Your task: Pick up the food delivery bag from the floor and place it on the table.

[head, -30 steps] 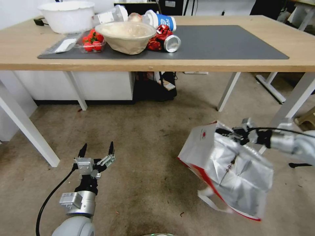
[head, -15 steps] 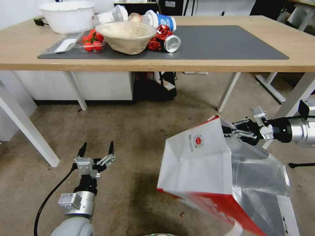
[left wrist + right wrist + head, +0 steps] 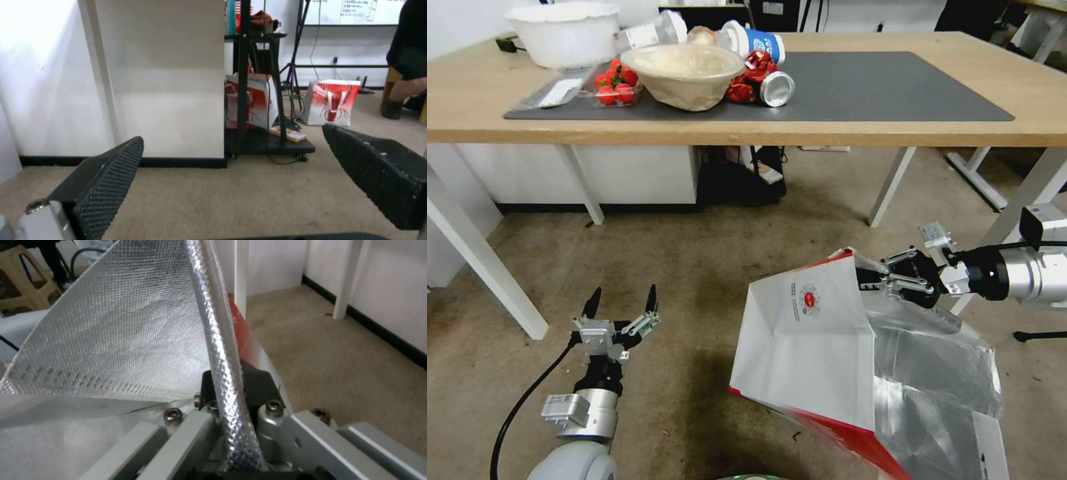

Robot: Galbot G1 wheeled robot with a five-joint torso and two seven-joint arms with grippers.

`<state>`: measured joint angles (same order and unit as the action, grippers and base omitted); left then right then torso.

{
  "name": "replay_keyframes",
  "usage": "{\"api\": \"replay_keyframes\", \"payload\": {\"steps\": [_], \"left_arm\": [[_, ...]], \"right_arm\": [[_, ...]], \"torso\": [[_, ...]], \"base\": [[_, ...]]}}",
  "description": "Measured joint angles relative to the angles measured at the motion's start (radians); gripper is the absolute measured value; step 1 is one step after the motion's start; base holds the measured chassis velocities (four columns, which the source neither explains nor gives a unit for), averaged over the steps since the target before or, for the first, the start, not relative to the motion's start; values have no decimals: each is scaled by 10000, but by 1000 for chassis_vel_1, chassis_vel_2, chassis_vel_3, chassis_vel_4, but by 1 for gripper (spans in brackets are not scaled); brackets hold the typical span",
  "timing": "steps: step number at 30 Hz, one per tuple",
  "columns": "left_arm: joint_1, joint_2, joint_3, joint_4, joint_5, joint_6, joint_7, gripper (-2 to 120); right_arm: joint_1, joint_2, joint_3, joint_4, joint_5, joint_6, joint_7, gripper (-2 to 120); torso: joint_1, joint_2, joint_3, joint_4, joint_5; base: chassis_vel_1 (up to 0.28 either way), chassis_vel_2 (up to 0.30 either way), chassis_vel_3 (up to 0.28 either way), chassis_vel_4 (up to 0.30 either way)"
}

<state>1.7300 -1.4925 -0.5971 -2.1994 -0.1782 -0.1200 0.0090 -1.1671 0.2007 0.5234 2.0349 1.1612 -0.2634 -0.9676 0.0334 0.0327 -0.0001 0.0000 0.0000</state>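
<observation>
The food delivery bag [image 3: 814, 347], white with red trim and a round red logo, hangs tilted above the floor [image 3: 707, 280] at the lower right, its foil lining [image 3: 934, 373] facing up. My right gripper [image 3: 872, 279] is shut on the bag's top rim; the right wrist view shows the foil edge [image 3: 220, 350] pinched between the jaws. My left gripper [image 3: 622, 305] is open and holds nothing, low at the lower left over the floor, with its two black pads [image 3: 111, 176] spread apart. The light-wood table [image 3: 894, 133] with its dark grey mat [image 3: 887, 87] stands across the back.
On the mat's left end sit a tan bowl [image 3: 684, 70], a cherry tomato box [image 3: 614, 83], a silver can [image 3: 775, 88], a blue cup [image 3: 754, 41] and a white tub [image 3: 564, 30]. White table legs [image 3: 480, 260] stand left and right. A black rack stands beyond the table.
The right gripper has lifted the bag and swung it left; its white logo face now fronts me and it fills more of the lower right. The left arm barely moved.
</observation>
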Motion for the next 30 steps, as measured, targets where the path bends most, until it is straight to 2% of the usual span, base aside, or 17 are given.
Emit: {"api": "replay_keyframes", "payload": {"steps": [11,30], "left_arm": [[-58,39,-73,-10,-235,-3,184,100],[-97,72,-122,0,-290,60,199,100]], "right_arm": [[-156,139,27,-19,-156,-1,16,0],[-224,144,-9,-66,-215,-29,-67,0]], "torso": [[5,26,13,0,0],[59,832,767,0,0]], "base": [[0,0,0,0],[0,0,0,0]]}}
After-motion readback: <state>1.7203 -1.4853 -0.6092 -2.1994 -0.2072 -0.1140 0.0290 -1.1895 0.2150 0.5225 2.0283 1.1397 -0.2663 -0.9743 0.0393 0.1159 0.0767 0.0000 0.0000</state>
